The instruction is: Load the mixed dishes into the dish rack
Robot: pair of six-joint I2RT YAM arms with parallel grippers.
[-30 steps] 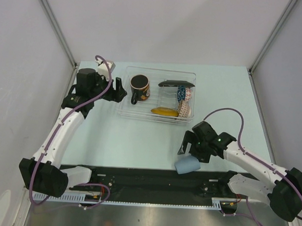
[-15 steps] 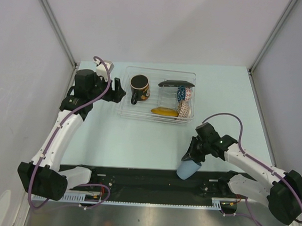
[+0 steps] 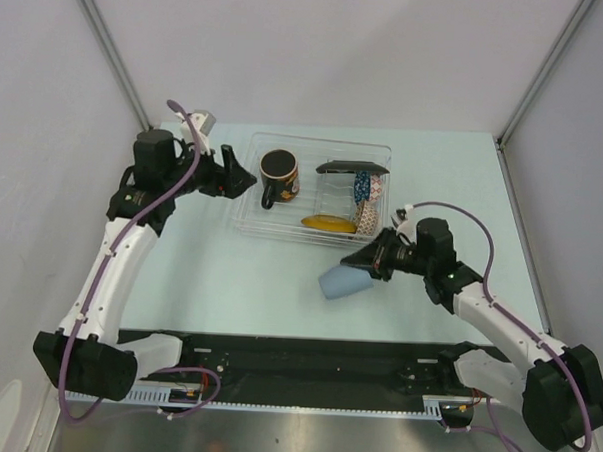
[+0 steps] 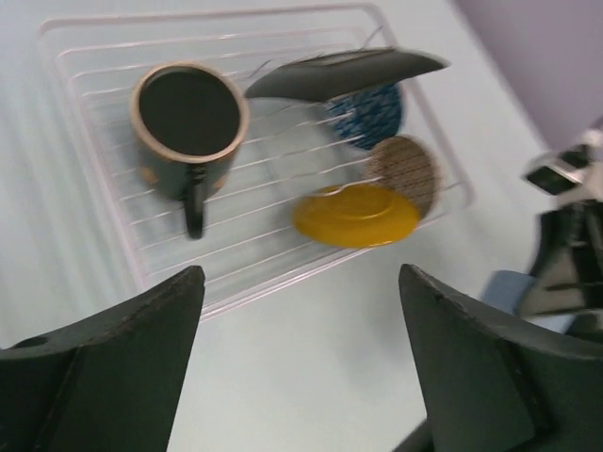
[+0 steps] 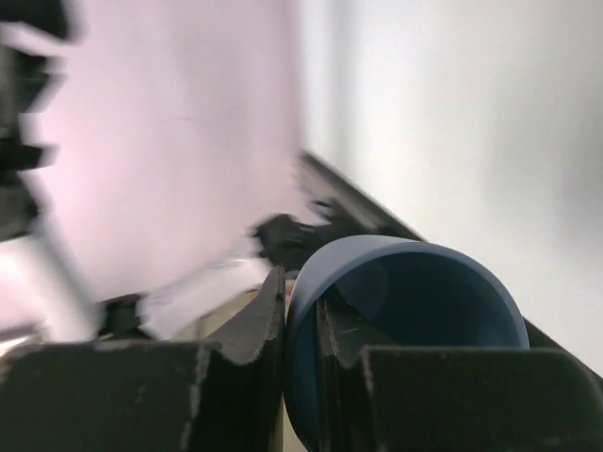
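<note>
The clear dish rack stands at the back middle of the table. It holds the black and orange mug, the black plate, the blue-white bowl and the yellow saucer. My right gripper is shut on the rim of the light-blue cup, one finger inside and one outside. The cup hangs tilted just in front of the rack. My left gripper stands open by the rack's left side, holding nothing.
A brown patterned round dish leans in the rack beside the saucer. The black rail with the arm bases runs along the near edge. Grey walls close in the table on the left, back and right.
My right gripper shut on the cup near the front rail, lifted it and carried it left and back toward the rack. My left gripper opened wider and its arm drew back a little.
</note>
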